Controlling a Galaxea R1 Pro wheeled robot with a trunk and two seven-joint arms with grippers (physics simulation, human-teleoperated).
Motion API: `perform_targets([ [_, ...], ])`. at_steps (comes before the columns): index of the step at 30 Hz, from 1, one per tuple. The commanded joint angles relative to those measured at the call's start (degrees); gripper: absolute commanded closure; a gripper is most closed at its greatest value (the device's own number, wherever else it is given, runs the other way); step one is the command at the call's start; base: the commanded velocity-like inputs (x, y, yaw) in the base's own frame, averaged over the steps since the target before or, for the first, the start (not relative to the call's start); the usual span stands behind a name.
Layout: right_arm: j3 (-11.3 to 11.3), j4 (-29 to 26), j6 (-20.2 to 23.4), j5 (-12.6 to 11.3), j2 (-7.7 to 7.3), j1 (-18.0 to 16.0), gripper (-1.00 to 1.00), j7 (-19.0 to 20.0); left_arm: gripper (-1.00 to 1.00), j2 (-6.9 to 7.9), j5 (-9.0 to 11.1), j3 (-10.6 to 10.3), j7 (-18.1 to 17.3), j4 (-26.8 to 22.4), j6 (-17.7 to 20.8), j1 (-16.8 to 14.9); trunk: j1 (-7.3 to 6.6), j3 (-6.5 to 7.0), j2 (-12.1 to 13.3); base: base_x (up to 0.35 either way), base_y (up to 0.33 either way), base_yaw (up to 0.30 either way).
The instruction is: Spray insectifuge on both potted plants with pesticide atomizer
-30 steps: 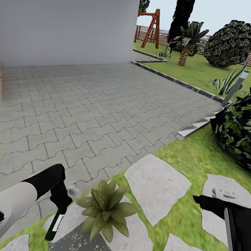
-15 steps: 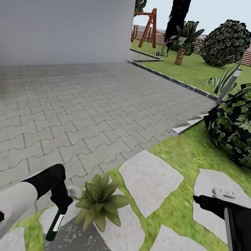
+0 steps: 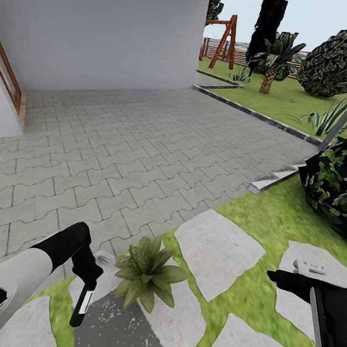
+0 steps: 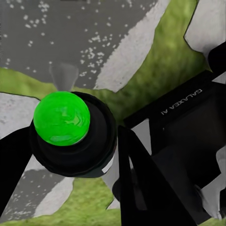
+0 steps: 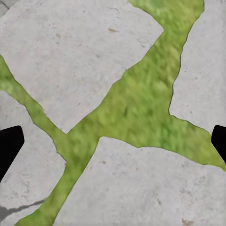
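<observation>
1. The left gripper is clamping on the pesticide atomizer, holding it by its upper end; the dark bottle with its white label is hanging down from the gripper, over the grass strip and the stepping stone beneath it.
2. In the left wrist view the atomizer is showing end-on between the two dark fingers; its round button top is reading bright green there; the fingers are pressing against both sides of the black collar.
3. A potted plant, a rosette of broad pointed leaves, is sitting just beside the atomizer on the side towards the right arm, at the near edge of the grey paving; bottle and leaves are staying apart, not touching.
4. A dark speckled wet-looking patch is lying on the stone below the plant and the bottle.
5. The right gripper is hovering well apart from plant and atomizer, over another stepping stone; in the right wrist view its two finger tips are standing wide apart at the picture's sides with nothing between them but stones and grass.
6. A round dark bush is standing on the lawn beyond the right arm; a grey bollard is rising behind it.
</observation>
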Motion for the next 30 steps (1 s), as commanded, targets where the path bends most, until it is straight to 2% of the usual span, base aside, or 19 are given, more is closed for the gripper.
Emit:
perform_targets([
  [1,-0.1,-0.1,0.2,0.6,-0.05,0.0,-1.00,0.6,1.00,0.02,-0.5,0.0,-0.6,-0.1,0.4,0.0,0.00,-0.06,0.0,0.153,-0.147,0.052],
  [10,-0.1,-0.1,0.2,0.6,-0.07,0.0,-1.00,0.6,1.00,-0.06,-0.5,-0.1,-0.5,-0.1,0.4,0.0,0.00,-0.35,0.0,0.146,-0.271,0.188],
  [16,-0.1,-0.1,0.2,0.6,-0.08,0.0,-1.00,0.6,1.00,0.00,-0.5,0.1,-0.5,-0.1,0.4,0.0,0.00,-0.54,0.0,0.020,-0.233,0.236],
  [23,-0.1,0.0,0.2,0.6,-0.03,0.0,-1.00,0.5,1.00,-0.05,-0.5,0.0,-0.4,-0.1,0.3,0.2,0.00,-0.58,0.0,0.001,-0.122,0.057],
  [30,0.0,0.0,0.2,0.6,-0.04,0.0,-1.00,0.5,1.00,-0.07,-0.5,-0.1,-0.4,-0.1,0.3,0.2,0.00,-0.58,0.0,0.028,-0.228,0.203],
])
